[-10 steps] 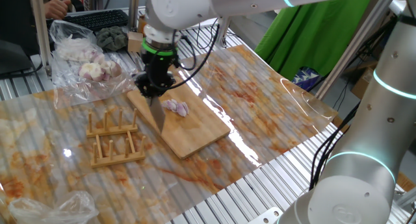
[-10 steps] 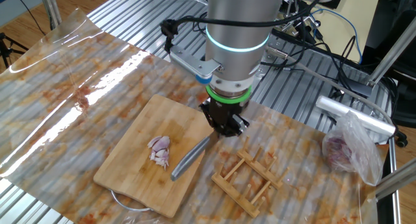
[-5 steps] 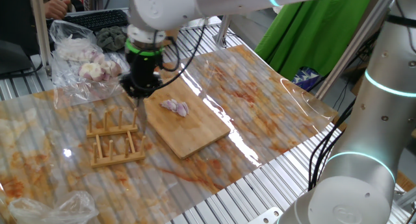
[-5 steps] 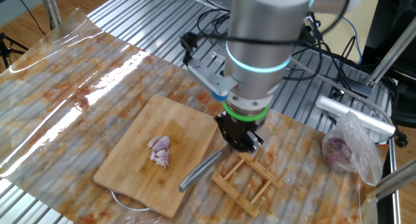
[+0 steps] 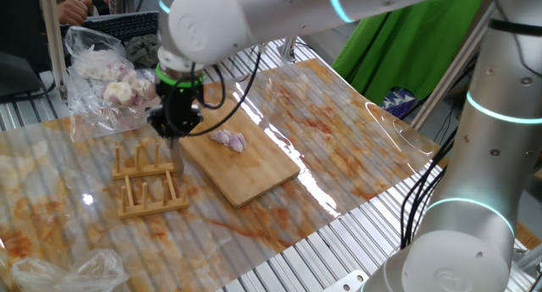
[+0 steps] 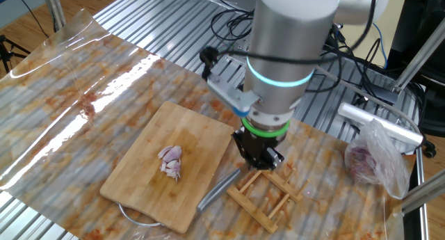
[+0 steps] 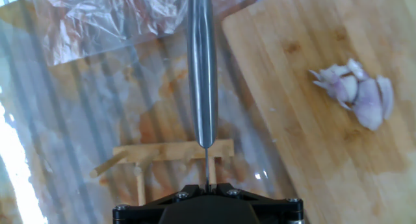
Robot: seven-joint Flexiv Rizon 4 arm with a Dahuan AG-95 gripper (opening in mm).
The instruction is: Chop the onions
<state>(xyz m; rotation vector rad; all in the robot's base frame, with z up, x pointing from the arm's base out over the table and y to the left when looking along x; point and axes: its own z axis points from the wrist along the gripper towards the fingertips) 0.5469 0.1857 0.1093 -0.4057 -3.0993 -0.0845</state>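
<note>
Knife [image 6: 218,191] moved off board [image 6: 139,172]; onions [image 6: 170,161] pale pink-white cluster.

You were working in a robotics lab, not a kitchen. The bench [image 6: 160,24] was ribbed metal under a stained clear plastic sheet [image 5: 356,131], framed by aluminium posts [image 5: 449,80]. A green cloth backdrop [image 5: 398,46] hung behind, loose cables [image 6: 348,38] trailed across the bench, and a computer keyboard [image 5: 127,24] sat at the far edge.
</note>
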